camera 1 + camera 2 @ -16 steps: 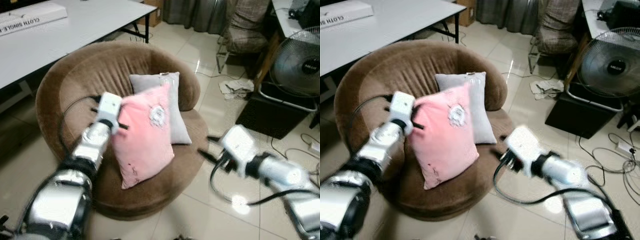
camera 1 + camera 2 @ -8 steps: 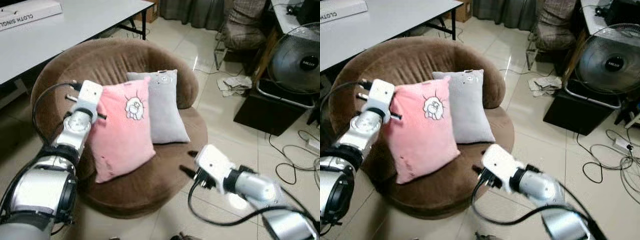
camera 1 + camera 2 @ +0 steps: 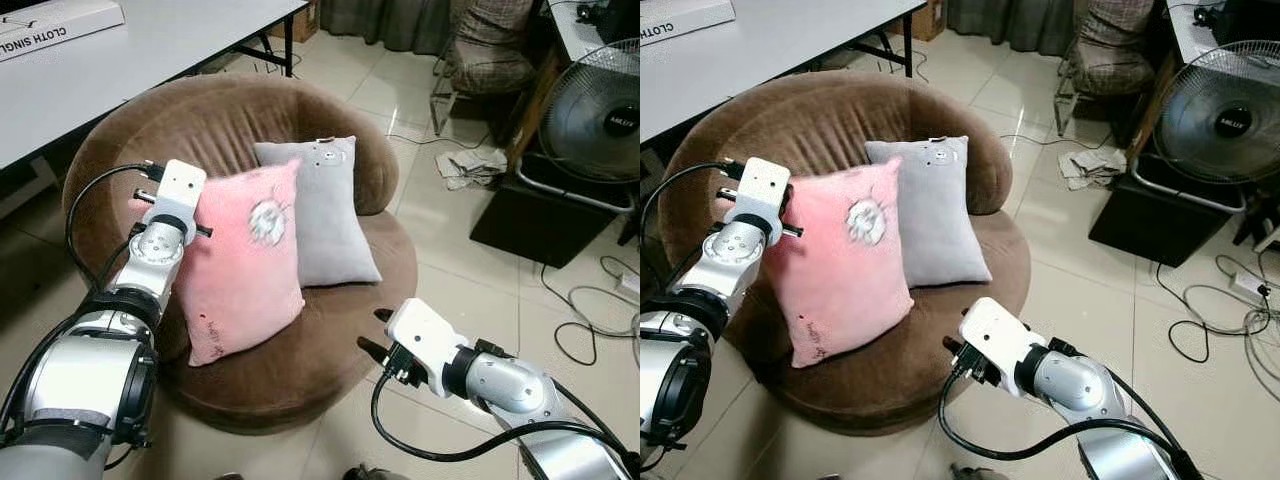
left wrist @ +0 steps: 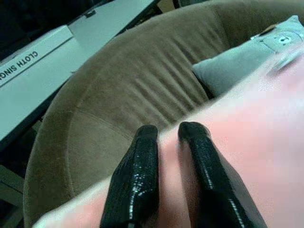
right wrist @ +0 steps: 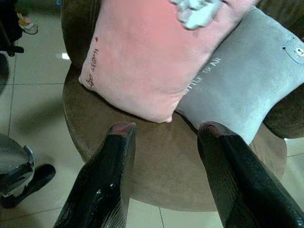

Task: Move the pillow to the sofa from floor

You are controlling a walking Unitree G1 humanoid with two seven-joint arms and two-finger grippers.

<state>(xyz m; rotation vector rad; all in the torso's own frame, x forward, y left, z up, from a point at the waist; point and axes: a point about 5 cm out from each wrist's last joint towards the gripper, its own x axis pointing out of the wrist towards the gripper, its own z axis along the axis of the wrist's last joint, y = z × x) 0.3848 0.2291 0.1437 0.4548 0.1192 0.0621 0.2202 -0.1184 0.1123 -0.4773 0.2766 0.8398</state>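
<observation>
Two black fingers [image 4: 137,185] of the left gripper [image 4: 166,137] have let go of the upper edge of the soft pink square pillow [image 3: 245,265], which stands tilted on the seat of the round brown velvet sofa [image 3: 300,360], leaning against a grey pillow [image 3: 325,205]. Over by the sofa's front edge, the right gripper [image 5: 164,128] hovers with its fingers spread wide, holding nothing, above the pale tiled floor [image 3: 450,240].
</observation>
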